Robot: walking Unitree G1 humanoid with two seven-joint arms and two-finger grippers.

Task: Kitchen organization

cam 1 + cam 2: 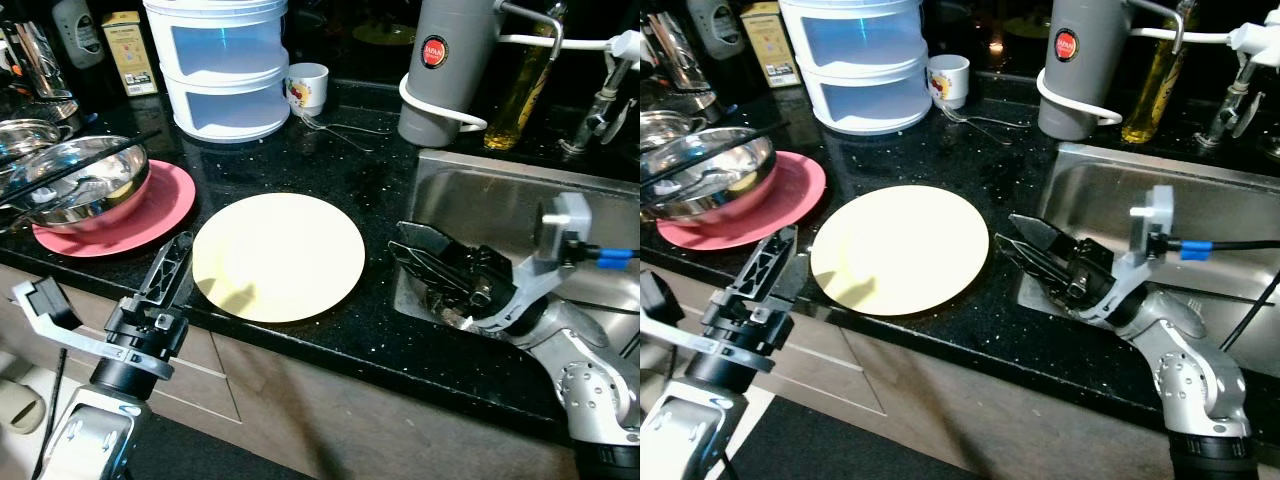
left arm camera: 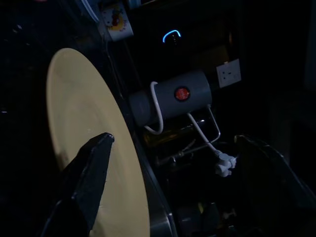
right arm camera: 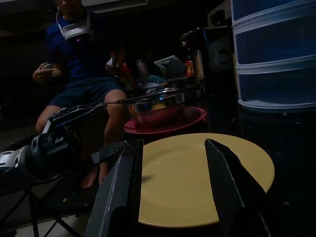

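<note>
Left eye view: a pale yellow plate [image 1: 278, 256] lies flat on the black tabletop [image 1: 380, 180], near its front edge. Just beside the plate's left rim, the left hand [image 1: 172, 262] is released, fingers spread. Over the steel sink [image 1: 500, 210], close to the plate's right rim, the right hand [image 1: 412, 248] is also released. A metal bowl [image 1: 80, 182] sits on a pink plate [image 1: 165, 205] further left.
</note>
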